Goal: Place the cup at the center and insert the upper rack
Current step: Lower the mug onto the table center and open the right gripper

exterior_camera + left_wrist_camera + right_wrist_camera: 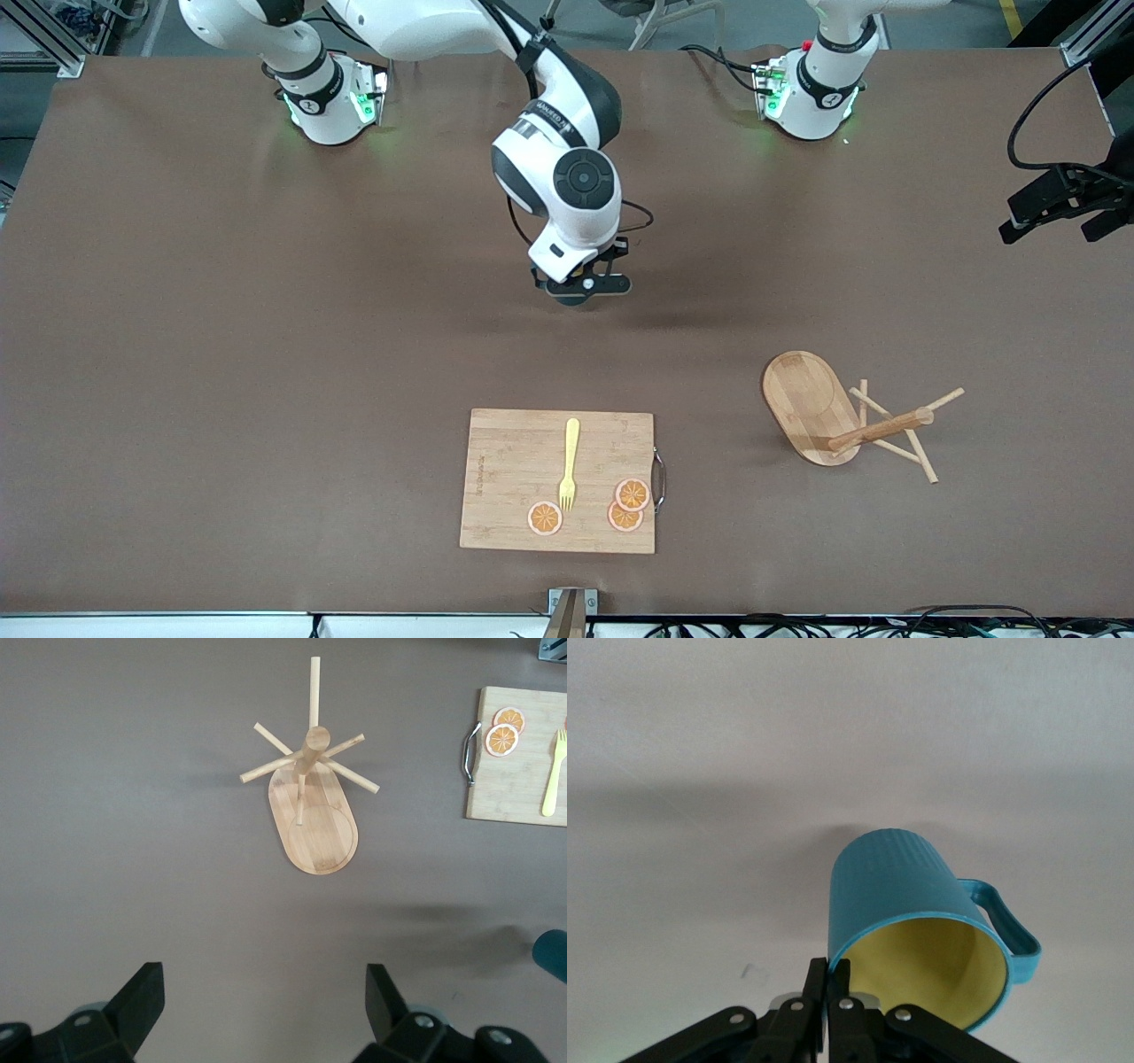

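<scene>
Cup [921, 921]: teal and ribbed, yellow inside; it hangs from the right gripper, tilted, its handle turned away from the fingers; the front view hides it under the arm's wrist, so only the right wrist view shows it.
Right gripper [580, 285]: over the bare table about midway along it, farther from the front camera than the cutting board [505, 470]; its fingers [818, 988] are pinched together on the cup's rim, one inside and one outside as far as the wrist view shows.
Upper rack [811, 403]: standing upright on the table, toward the left arm's end from the cutting board and about as near the camera; its oval base lies flat; the post stands up from it and the pegs stick out in the air; nothing holds it.
Left gripper [266, 1001]: held high over the table with the rack below it and in its wrist view; fingers spread wide with nothing between them; this arm waits.
Cutting board: carries a yellow fork [569, 462] and three orange slices [631, 494]; no part in the task.
Done so far: the cup is gripped and brought above the middle of the table; whether it already touches the table I cannot tell.
Left to do: by my judgement, set the cup upright at the centre and let go; then the whole rack step, which looks untouched.
</scene>
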